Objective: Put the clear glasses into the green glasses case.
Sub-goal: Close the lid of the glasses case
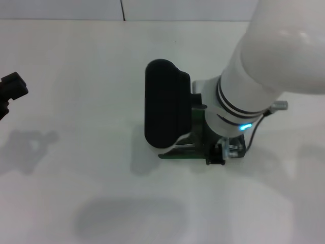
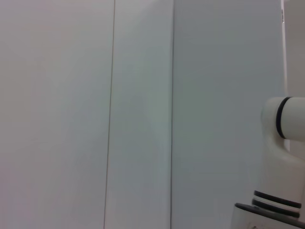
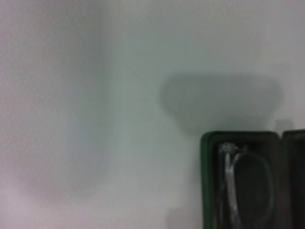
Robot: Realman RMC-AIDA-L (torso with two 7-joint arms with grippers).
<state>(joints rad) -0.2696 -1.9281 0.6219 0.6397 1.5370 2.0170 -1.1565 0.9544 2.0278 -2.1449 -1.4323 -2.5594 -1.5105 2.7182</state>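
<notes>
The green glasses case (image 1: 179, 150) lies open in the middle of the white table, its dark lid (image 1: 165, 104) folded open along the back side of it. In the right wrist view the clear glasses (image 3: 229, 176) lie inside the dark lined tray of the case (image 3: 206, 181). My right gripper (image 1: 218, 152) hangs low over the right end of the case, and the arm hides most of the tray in the head view. My left gripper (image 1: 11, 90) stays off at the far left edge of the table, away from the case.
The white table (image 1: 76, 193) spreads bare around the case, with shadows of the arms on it. A wall seam runs behind the table's far edge (image 1: 123, 10). The left wrist view shows only wall panels and a white arm segment (image 2: 281, 143).
</notes>
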